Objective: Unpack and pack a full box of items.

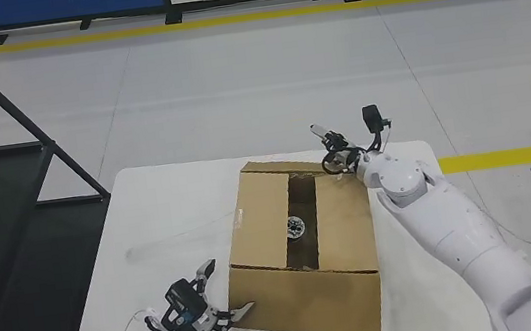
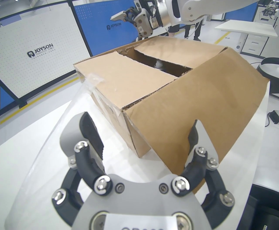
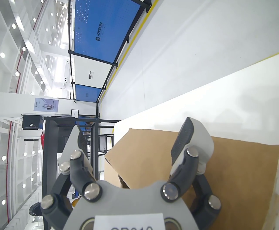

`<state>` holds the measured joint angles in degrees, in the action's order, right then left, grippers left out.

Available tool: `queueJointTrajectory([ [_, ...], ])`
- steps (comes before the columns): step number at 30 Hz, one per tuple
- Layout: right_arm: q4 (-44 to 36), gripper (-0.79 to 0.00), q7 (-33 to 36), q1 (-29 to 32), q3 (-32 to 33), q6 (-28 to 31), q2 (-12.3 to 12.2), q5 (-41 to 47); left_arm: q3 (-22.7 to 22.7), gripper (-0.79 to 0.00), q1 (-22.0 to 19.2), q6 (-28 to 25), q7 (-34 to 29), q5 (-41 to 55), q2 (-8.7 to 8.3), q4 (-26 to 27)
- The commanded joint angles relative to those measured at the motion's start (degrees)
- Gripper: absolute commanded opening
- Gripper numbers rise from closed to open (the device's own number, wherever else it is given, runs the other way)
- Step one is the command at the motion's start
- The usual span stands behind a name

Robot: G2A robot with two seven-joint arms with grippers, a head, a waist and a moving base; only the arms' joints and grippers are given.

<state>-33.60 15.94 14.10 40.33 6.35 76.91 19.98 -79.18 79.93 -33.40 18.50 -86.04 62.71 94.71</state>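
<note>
Brown cardboard box (image 1: 306,281), its top partly open; left tool (image 2: 141,122) and right tool (image 3: 131,125) gape empty

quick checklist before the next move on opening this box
1. Left hand open and empty: ok.
2. Right hand open and empty: ok.
3. Box rests flat on the table: ok.
4. Flaps folded back clear of the opening: not ok, both lie nearly flat, leaving only a middle gap.
5. Item in the gap identifiable: cannot tell, only its top shows.
</note>
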Motion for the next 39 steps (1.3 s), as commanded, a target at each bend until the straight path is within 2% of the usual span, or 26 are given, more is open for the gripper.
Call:
queueJointTrajectory([
  [1,0.70,0.000,0.41,-0.20,0.32,-0.36,0.27,0.09,0.06,0.000,-0.09,0.02,0.05,-0.13,-0.02,-0.02],
  [5,2.02,0.000,0.24,-0.49,1.48,0.55,0.75,0.85,0.27,0.000,-0.21,0.10,0.14,-0.26,-0.05,-0.13],
  [8,2.17,0.000,-0.35,-0.30,2.79,3.98,0.83,1.41,0.16,0.000,-0.33,0.42,0.49,-0.01,-0.07,-0.23],
  [14,-1.46,0.000,6.04,2.26,6.26,14.40,-0.49,2.26,-2.39,0.000,-0.43,1.99,1.68,3.60,-0.16,-0.50],
  [19,-9.53,0.000,15.60,6.58,9.08,18.05,-2.71,0.58,-5.08,0.000,-0.42,2.44,2.31,8.04,-0.27,-1.57],
  [21,-13.81,0.000,20.01,8.72,10.40,17.88,-3.76,-0.06,-6.11,0.000,-0.88,3.01,0.69,10.14,-0.28,-2.67],
  [24,-20.03,0.000,26.62,12.03,12.80,16.34,-5.40,-0.56,-6.50,0.000,-1.96,6.67,-3.24,11.90,-0.09,-4.44],
  [31,-32.09,0.000,36.35,19.77,19.08,13.54,-8.53,-0.45,-3.39,0.000,-3.63,11.78,-6.51,10.31,0.55,-5.54],
  [33,-34.02,0.000,37.64,21.22,20.44,12.36,-9.11,-0.91,-2.15,0.000,-4.06,12.44,-6.46,10.09,0.79,-5.99],
  [39,-38.18,0.000,34.44,23.50,20.50,5.34,-9.58,-6.14,0.94,0.000,-5.16,13.57,-6.52,9.36,1.37,-7.17],
])
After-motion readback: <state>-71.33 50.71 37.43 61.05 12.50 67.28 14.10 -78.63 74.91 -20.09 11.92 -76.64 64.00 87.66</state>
